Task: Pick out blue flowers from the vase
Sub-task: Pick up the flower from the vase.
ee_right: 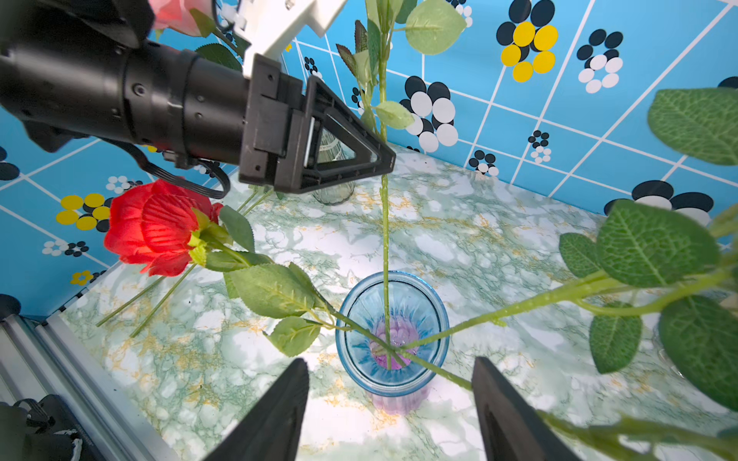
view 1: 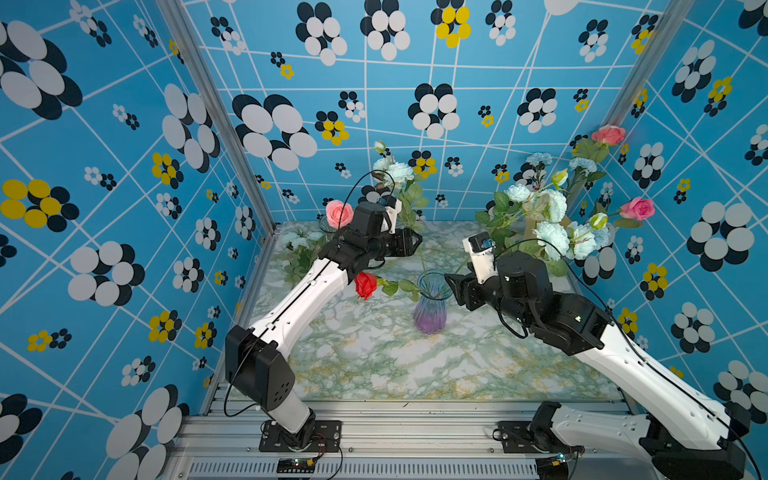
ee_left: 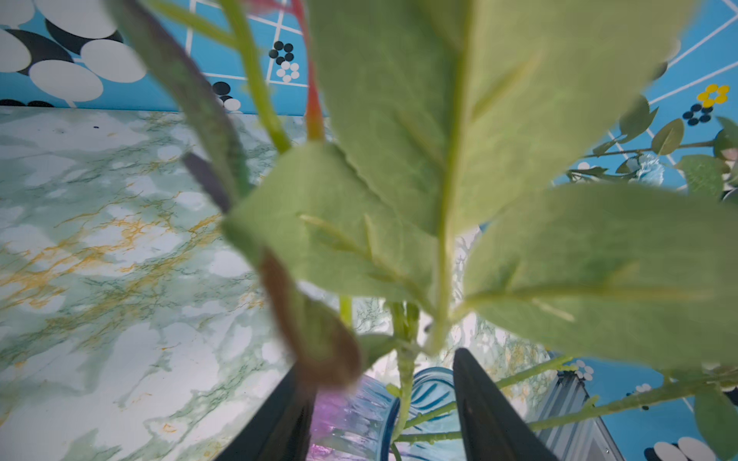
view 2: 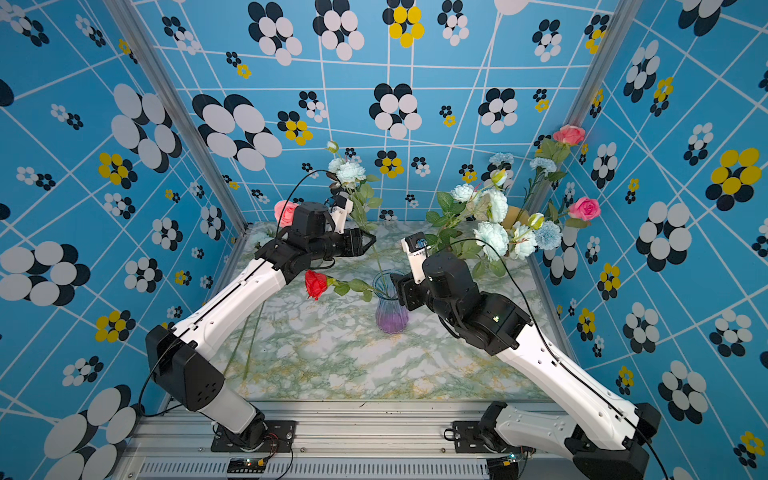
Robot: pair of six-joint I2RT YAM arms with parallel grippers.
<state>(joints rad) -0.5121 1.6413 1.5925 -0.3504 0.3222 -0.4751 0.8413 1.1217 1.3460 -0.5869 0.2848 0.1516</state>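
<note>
The left claw (ee_left: 377, 367) is spread around the stem (ee_right: 384, 223) of a blue flower (view 1: 399, 171) standing in the vase (view 1: 430, 316). The right claw (ee_right: 389, 361) is held spread beside it. If the stem is pulled aslant, the vase could be toppled or the red rose (ee_right: 155, 227) dragged out.

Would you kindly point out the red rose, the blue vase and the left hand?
red rose (view 1: 365, 285): in a top view, on the bloom.
blue vase (view 1: 430, 316): in a top view, on its purple lower wall.
left hand (ee_right: 389, 163): right wrist view, at the fingertips, beside the upright stem.
</note>
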